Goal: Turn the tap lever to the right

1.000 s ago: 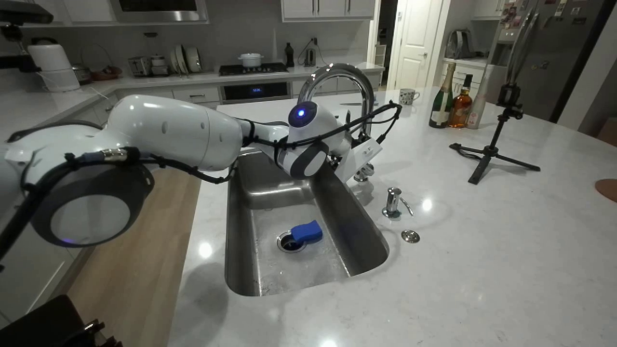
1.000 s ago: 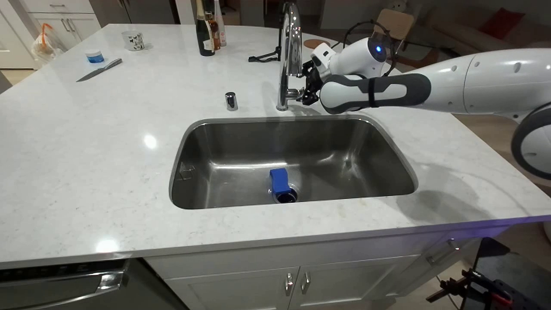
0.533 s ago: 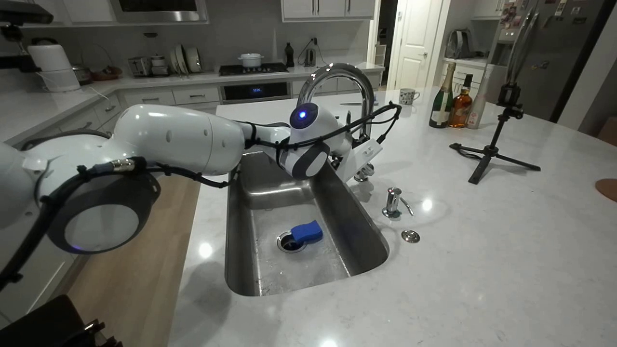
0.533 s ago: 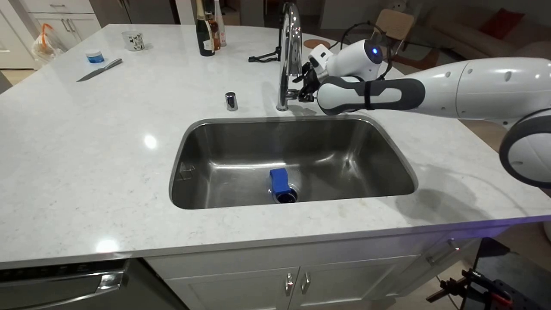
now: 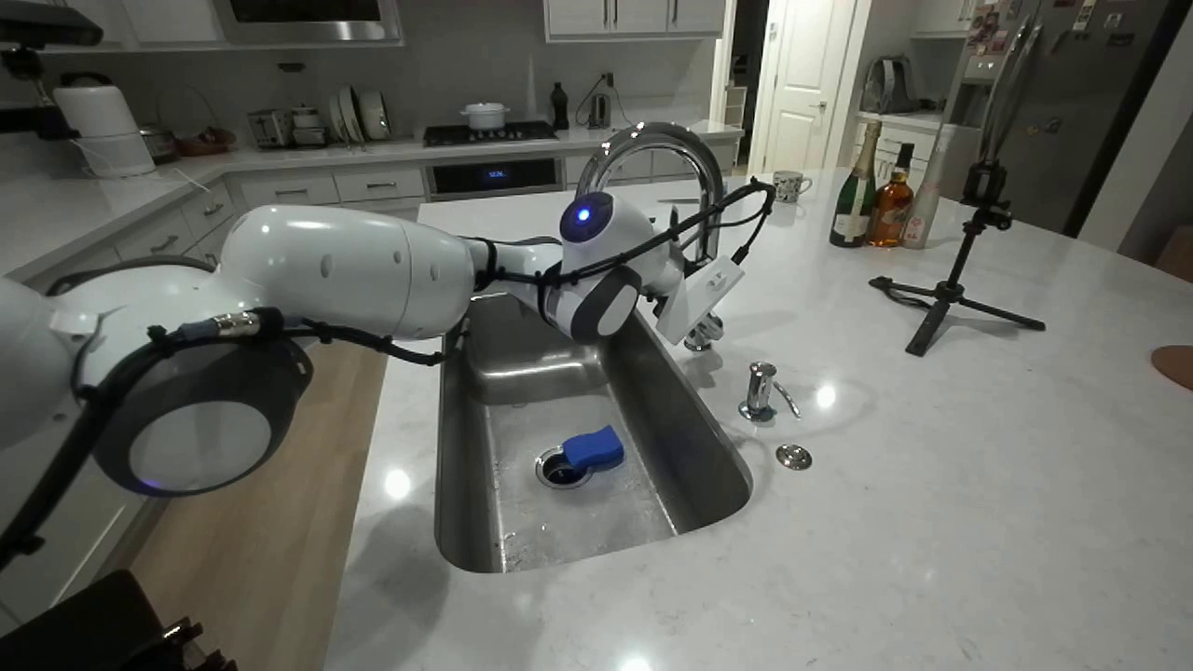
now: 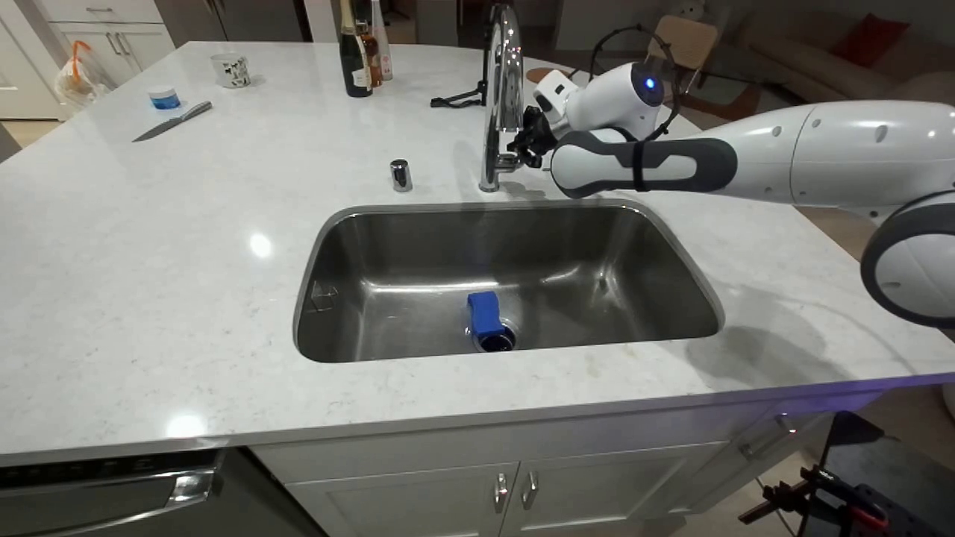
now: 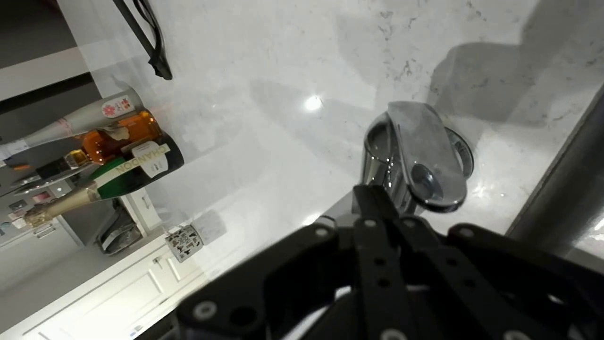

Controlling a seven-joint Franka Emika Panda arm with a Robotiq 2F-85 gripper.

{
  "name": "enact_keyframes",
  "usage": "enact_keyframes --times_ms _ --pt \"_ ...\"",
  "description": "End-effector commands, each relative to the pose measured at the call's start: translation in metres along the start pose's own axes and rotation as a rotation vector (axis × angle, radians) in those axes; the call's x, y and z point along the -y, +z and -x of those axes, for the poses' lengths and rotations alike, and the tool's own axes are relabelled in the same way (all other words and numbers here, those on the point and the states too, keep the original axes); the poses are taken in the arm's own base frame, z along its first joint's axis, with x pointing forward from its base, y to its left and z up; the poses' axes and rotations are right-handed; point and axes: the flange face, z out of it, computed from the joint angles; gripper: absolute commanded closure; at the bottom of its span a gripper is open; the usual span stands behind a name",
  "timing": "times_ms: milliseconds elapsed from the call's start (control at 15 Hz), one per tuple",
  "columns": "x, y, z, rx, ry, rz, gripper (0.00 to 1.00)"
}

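Counter (image 7: 292,56) seen in wrist view; lever (image 7: 427,146) noted near gripper (image 7: 395,206), fingers (image 7: 376,243) drawn together, contact unclear; bottles (image 7: 123,139) set well off. In an exterior view, faucet (image 5: 709,177) partly screened by arm (image 5: 429,270). In an exterior view, sponge (image 6: 486,313) enclosed by sink (image 6: 418,246).

The worktop (image 6: 179,306) is grey-flecked white. Just beside the gripper (image 7: 392,208) stands the gooseneck faucet (image 6: 509,89); near, a soap dispenser (image 5: 761,384) and chrome disc (image 5: 793,457). Well apart from the gripper are a Chandon bottle (image 7: 113,182), amber liquor bottle (image 5: 892,207), frosted bottle (image 5: 925,207), black tripod (image 5: 948,291), patterned mug (image 6: 231,71), knife (image 6: 172,122), blue-and-white tub (image 6: 164,98), round brown mat (image 5: 1176,366).
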Motion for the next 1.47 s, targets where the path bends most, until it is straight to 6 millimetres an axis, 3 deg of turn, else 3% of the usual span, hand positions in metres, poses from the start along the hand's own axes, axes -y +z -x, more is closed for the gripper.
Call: enact_keyframes --times_ms 0,67,133,200,867,1333,1400 --pt "-0.009 -0.002 0.0 0.02 -0.02 0.011 1.0" --pt "-0.009 -0.002 0.001 0.022 -0.025 0.015 1.0" --pt "-0.009 -0.002 0.002 0.026 -0.027 0.015 0.74" --pt "-0.01 -0.002 0.002 0.029 -0.026 0.015 0.73" --pt "-0.013 -0.003 0.005 0.063 -0.002 0.0 0.01" --pt "-0.006 0.002 0.012 0.11 0.042 -0.066 0.0" --pt "-0.005 0.002 0.013 0.115 0.044 -0.071 0.25"
